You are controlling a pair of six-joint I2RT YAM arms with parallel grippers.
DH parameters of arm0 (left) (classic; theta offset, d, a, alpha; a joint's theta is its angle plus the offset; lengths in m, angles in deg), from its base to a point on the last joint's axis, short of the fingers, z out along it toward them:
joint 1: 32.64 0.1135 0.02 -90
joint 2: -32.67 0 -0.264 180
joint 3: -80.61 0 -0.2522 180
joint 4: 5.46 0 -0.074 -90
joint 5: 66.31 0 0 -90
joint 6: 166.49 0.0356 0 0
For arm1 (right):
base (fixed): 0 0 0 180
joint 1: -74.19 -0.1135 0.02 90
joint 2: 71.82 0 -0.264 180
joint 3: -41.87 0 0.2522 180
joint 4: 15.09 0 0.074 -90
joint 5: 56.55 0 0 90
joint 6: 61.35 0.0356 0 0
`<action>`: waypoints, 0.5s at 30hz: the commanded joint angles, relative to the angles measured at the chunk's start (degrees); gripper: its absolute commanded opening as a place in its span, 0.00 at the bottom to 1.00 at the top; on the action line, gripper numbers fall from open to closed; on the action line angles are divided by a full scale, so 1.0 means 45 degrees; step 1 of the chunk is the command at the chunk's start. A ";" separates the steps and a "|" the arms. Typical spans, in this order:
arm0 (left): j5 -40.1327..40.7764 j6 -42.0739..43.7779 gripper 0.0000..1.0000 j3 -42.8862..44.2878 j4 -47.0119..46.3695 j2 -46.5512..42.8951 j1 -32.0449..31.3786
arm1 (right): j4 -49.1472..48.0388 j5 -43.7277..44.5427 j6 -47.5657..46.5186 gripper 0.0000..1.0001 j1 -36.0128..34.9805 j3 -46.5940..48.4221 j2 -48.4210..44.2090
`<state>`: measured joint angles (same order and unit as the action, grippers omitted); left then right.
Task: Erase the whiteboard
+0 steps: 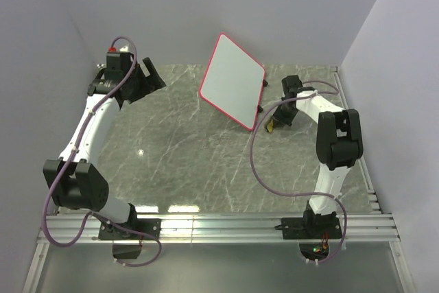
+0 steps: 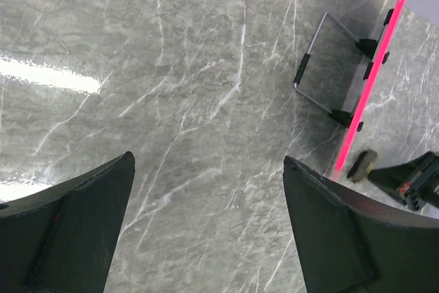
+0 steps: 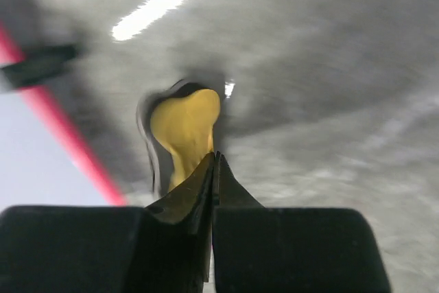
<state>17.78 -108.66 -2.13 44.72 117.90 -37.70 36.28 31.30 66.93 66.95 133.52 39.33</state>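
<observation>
Red-rimmed whiteboard point(image 1: 232, 84) sits at the far side of the table point(image 1: 171, 149), right of centre. It's propped up tilted on a wire stand point(image 2: 302, 68). Face reads plain white from the top cam. Left wrist cam only catches its red edge point(image 2: 374, 73), seen side-on.

Right gripper point(image 1: 278, 123) is low, just off the board's near-right corner. Jaws are fully closed: in the wrist view the tips point(image 3: 214, 161) meet with no gap. Yellow eraser point(image 3: 184, 125) is right at the tips, its narrow end running behind one finger point(image 3: 180, 200). Can't tell if it's actually pinched or just lying under the tips, as that frame is badly blurred. Top cam shows the eraser point(image 1: 272, 127) touching or nearly touching the gripper, beside the board's lower edge.

Left gripper point(image 1: 151, 77) is up at the far-left of the table, well apart from the board. Jaws wide open, nothing between them. Both fingers point(image 2: 75, 231) frame bare grey marble-look table in the wrist view. The same view shows the eraser point(image 2: 361, 165) at the foot of the board.
</observation>
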 commanded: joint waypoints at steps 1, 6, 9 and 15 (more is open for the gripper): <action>-0.0014 0.0136 0.93 0.0427 -0.0106 0.0200 0.0031 | -0.1619 -0.1687 -0.0050 0.00 -0.0050 0.1107 0.0238; -0.0248 0.0058 0.93 0.0740 -0.0203 0.0629 0.0030 | -0.1851 -0.2586 0.0048 0.10 -0.0031 0.2788 -0.0282; -0.0307 0.0057 0.93 0.0760 -0.0282 0.0766 0.0011 | -0.1969 -0.2899 0.0067 0.94 -0.0031 0.3530 -0.1007; -0.0366 0.0135 0.95 0.1033 -0.0321 0.1040 0.0011 | -0.2672 -0.4324 -0.0323 1.00 0.0106 0.4098 -0.2766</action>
<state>17.06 -108.66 -0.60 44.59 122.51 -37.70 28.21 16.66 66.93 67.01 148.30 32.47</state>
